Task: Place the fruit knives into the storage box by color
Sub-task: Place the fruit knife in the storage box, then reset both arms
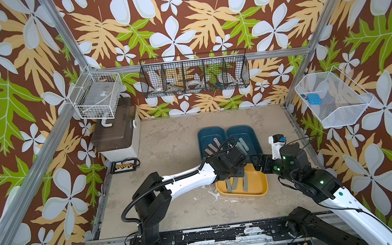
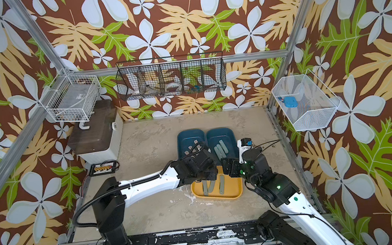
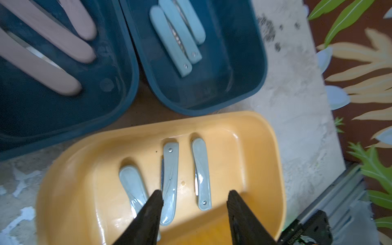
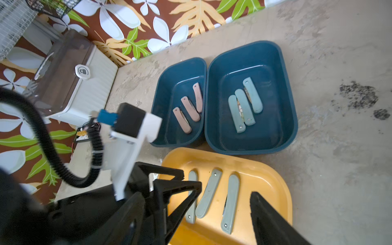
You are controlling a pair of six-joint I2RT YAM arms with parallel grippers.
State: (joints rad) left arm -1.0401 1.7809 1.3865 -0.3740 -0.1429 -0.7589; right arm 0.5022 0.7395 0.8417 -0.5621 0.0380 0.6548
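Above the yellow tray (image 3: 274,152), the left fingers (image 3: 148,214) stand parted with nothing gripped between them. Three grey-green fruit knives (image 3: 170,167) lie flat in that tray, roughly parallel. In the left wrist view one fingertip covers part of the leftmost one, though whether it touches it cannot be told. The other two knives lie in the gap between the two fingertips.

The right fingers (image 4: 267,222) are spread wide and empty, and in the right wrist view the same three knives show between them.

Beyond the tray on the surface (image 1: 167,144), two dark blue bins sit side by side, rims touching. The bin nearer the left arm (image 4: 162,95) holds three pale pink knives (image 4: 187,108), and the other bin (image 4: 283,101) holds three light blue knives (image 4: 244,106) lying close together.
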